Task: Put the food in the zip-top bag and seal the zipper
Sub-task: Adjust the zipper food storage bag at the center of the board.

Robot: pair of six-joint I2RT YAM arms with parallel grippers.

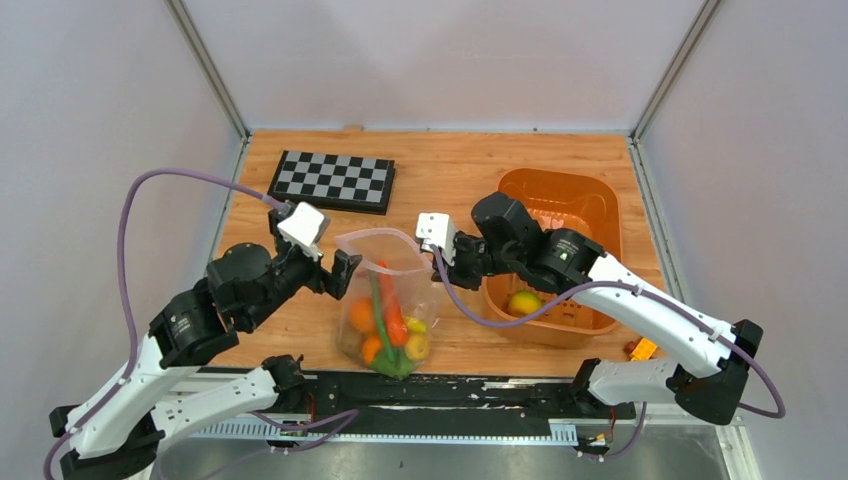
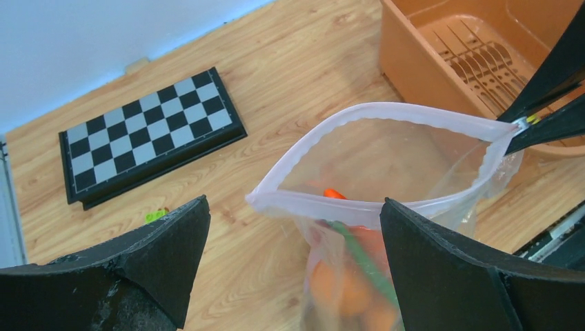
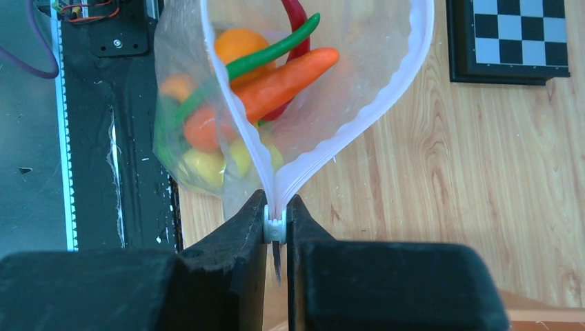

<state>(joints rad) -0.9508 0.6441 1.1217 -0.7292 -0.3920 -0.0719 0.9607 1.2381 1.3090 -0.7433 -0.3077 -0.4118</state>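
Note:
The clear zip-top bag stands upright at the table's near middle, mouth open. Inside lies the food: a carrot, a green chilli, a red chilli, an orange ball and yellow pieces. The pink zipper rims the mouth. My right gripper is shut on the white slider at the bag's right end. My left gripper is open, its fingers spread either side of the bag's left end without pinching it.
An orange basket stands at the right with a yellow-green fruit in it. A folded chessboard lies at the back left. A small green toy lies on the wood near it. A small orange piece lies by the right arm's base.

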